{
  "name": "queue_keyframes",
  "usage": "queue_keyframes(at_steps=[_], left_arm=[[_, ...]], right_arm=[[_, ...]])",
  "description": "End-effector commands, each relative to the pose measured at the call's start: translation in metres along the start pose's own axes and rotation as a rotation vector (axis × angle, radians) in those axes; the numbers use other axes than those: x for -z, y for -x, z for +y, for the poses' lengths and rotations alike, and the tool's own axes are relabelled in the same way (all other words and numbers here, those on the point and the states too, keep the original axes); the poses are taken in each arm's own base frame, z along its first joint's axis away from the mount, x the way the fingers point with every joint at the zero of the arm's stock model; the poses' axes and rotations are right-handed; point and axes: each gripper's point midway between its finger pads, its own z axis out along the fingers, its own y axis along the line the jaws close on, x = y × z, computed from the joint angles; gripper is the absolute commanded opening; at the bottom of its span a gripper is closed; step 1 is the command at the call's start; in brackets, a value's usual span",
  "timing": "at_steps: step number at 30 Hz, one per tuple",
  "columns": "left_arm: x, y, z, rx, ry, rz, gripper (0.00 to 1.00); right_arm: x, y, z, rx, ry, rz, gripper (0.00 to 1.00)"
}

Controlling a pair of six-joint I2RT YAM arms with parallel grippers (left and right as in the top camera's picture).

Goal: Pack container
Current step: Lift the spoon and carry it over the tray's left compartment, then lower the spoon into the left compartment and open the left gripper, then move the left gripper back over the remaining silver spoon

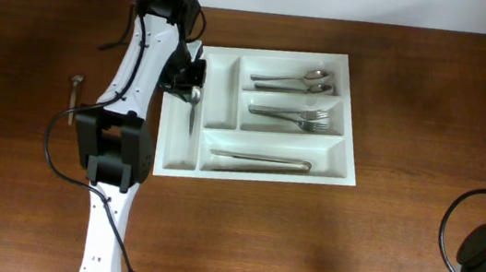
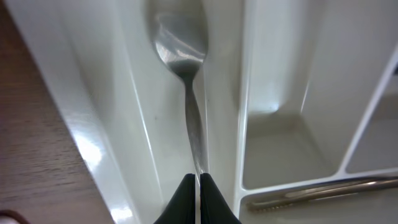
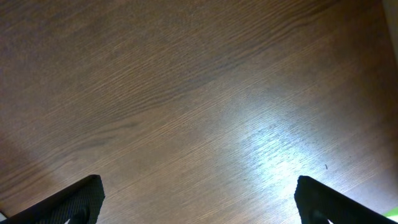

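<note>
A white cutlery tray (image 1: 281, 55) sits on a brown wooden counter (image 1: 304, 246). The left pincer (image 2: 199, 182) is pressed together on the handle of a spoon (image 2: 193, 106), whose bowl is down in the narrow slot at the tray's left edge. Spoons (image 1: 296, 79) and forks (image 1: 296, 117) lie in the tray's long slots. Well right of the tray, the right pincer (image 3: 199, 193) is spread wide above the counter.

White arms (image 1: 137, 60); black claws (image 2: 198, 180); cables (image 1: 48, 145) probably black.

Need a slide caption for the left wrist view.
Left gripper pinches a spoon by the handle, bowl inside a narrow compartment of the white tray.
</note>
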Motion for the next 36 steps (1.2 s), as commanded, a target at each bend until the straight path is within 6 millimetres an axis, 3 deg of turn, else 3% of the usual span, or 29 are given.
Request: queue_keyframes(at_steps=[1, 6, 11, 16, 19, 21, 25, 36], left_arm=[[-0.015, -0.005, 0.002, 0.019, 0.014, 0.036, 0.06], [-0.023, -0.004, 0.003, 0.019, 0.016, 0.042, 0.11], [-0.017, 0.011, 0.002, -0.018, 0.008, -0.025, 0.37], [0.012, 0.025, 0.006, -0.064, 0.005, -0.110, 0.57], [0.036, 0.030, 0.014, -0.056, 0.026, -0.159, 0.58], [0.053, 0.030, 0.027, -0.042, 0.072, -0.187, 0.63], [0.086, 0.027, 0.068, 0.011, 0.178, -0.236, 0.86], [0.107, 0.012, 0.200, 0.241, 0.210, -0.252, 0.87]], right_arm=[[0.001, 0.000, 0.001, 0.006, -0.001, -0.003, 0.99], [0.001, 0.000, 0.001, 0.006, -0.001, -0.003, 0.99], [0.001, 0.000, 0.001, 0.006, -0.001, -0.003, 0.99], [0.001, 0.000, 0.001, 0.006, -0.001, -0.003, 0.99], [0.001, 0.000, 0.001, 0.006, -0.001, -0.003, 0.99], [0.001, 0.000, 0.001, 0.006, -0.001, -0.003, 0.99], [0.001, 0.000, 0.001, 0.006, -0.001, -0.003, 0.99], [0.001, 0.000, 0.001, 0.006, -0.001, -0.003, 0.99]])
